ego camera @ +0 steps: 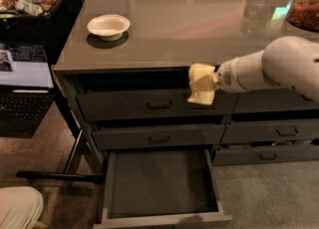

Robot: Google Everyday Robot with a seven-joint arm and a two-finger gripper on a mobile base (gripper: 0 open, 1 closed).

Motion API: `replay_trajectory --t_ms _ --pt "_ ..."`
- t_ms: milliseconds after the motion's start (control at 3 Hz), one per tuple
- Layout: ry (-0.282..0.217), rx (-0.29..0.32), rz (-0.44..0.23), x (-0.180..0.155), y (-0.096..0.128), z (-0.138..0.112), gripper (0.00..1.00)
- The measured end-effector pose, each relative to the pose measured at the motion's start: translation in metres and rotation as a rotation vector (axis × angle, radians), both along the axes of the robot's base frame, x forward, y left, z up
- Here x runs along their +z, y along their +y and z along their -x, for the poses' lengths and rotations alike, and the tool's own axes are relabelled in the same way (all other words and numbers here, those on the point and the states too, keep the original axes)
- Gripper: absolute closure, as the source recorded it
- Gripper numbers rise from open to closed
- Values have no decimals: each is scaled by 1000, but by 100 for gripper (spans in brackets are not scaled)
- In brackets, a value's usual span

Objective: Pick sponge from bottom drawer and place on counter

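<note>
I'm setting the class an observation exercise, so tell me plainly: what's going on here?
The robot's single arm reaches in from the right, its gripper level with the top drawer front, just below the counter edge. Its jaws are closed on the sponge, held in the air. The bottom drawer stands pulled open beneath. The sponge is not yet on the counter, where a white bowl sits at the left.

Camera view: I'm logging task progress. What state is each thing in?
sponge, gripped in the hand, in the air just below the counter edge.
hand, shut on the sponge, in front of the top drawer.
bottom drawer, pulled open.
white bowl, upright on the counter.
laptop, open, screen lit.
</note>
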State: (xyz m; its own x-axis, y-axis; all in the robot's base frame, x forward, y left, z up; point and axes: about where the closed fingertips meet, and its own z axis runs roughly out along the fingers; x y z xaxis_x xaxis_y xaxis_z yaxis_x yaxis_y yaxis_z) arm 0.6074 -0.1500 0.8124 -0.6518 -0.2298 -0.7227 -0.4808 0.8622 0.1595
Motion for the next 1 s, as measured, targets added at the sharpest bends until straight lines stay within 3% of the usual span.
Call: replay_trajectory --t_ms 333,667,1000 --pt "-96 11 25 57 16 14 100" --pt "-160 -2 32 91 31 4 100" --pt "-207 -36 32 109 41 -23 100"
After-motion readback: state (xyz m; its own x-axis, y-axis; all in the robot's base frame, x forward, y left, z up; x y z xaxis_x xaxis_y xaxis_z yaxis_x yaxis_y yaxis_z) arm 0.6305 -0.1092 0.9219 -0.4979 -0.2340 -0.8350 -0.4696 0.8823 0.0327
